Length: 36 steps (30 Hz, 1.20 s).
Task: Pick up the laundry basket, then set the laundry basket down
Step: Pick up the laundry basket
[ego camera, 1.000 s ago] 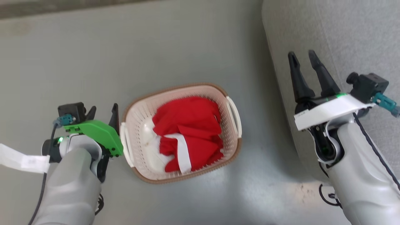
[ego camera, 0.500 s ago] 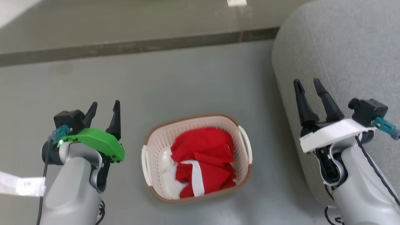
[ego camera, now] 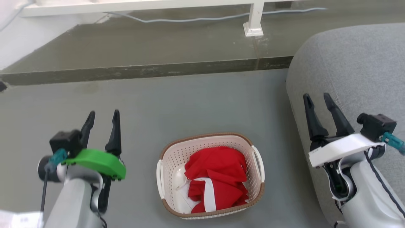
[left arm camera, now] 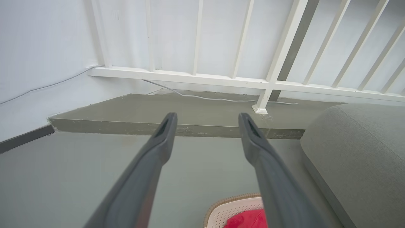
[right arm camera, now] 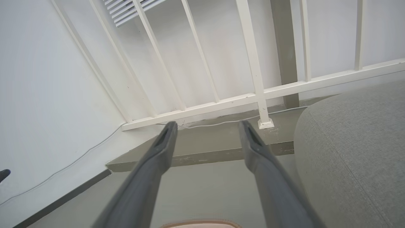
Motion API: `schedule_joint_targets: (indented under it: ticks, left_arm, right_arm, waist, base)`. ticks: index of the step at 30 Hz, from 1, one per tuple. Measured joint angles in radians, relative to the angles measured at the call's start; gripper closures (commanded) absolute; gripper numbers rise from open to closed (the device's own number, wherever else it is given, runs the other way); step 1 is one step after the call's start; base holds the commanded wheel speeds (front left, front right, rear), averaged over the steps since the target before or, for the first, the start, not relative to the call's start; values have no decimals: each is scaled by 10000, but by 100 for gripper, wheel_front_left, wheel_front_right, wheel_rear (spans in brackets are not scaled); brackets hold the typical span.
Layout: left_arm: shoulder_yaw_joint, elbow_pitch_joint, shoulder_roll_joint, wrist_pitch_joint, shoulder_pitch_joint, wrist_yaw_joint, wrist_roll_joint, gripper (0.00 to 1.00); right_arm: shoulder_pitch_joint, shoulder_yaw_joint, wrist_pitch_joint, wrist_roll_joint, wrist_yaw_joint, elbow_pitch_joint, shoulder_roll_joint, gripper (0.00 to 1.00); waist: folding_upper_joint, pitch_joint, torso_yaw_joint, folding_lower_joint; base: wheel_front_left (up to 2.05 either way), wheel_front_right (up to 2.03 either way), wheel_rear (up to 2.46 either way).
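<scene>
Left hand (ego camera: 104,112) withdrawn from laundry basket (ego camera: 173,157) | right hand (ego camera: 316,95) by sofa (ego camera: 348,63) | both spread, empty

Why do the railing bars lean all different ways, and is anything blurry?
Left wrist view: the wide lens fans the railing bars outward. Head view: the wrist behind the left claw looks slightly smeared, while the laundry basket looks crisp.

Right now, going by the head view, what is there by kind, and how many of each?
laundry basket: 1
red and white cloth bundle inside it: 1
grippers, both open: 2 (left gripper, right gripper)
grey sofa: 1
white railing post: 1
Total: 6
</scene>
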Motion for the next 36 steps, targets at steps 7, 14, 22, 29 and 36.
schedule_joint_targets:
  ticks: [7,14,22,29,36]
  left_arm:
    - [242,-848,-10,0,765,81,422,0]
    - [305,-1388,-61,0,1370,123,593,0]
    - [378,-1762,-128,0,1716,121,667,0]
    - [472,-2027,-222,0,1900,121,817,0]
    - [510,-2142,-251,0,2061,121,976,0]
  right_arm:
    - [126,-15,0,-184,0,-102,2,0]
    - [159,-165,0,-504,0,-136,4,0]
    - [178,-182,0,-610,0,-142,21,0]
    - [277,-173,0,-681,0,-138,77,0]
    - [332,-161,0,-686,0,-136,109,0]
  waist:
    - [0,-105,37,0]
    - [0,-145,25,0]
    - [0,-139,-6,0]
    - [0,-136,-38,0]
    - [0,-148,-79,0]
  base:
    - [0,0,0]
    - [0,0,0]
    - [0,0,0]
    - [0,0,0]
    - [0,0,0]
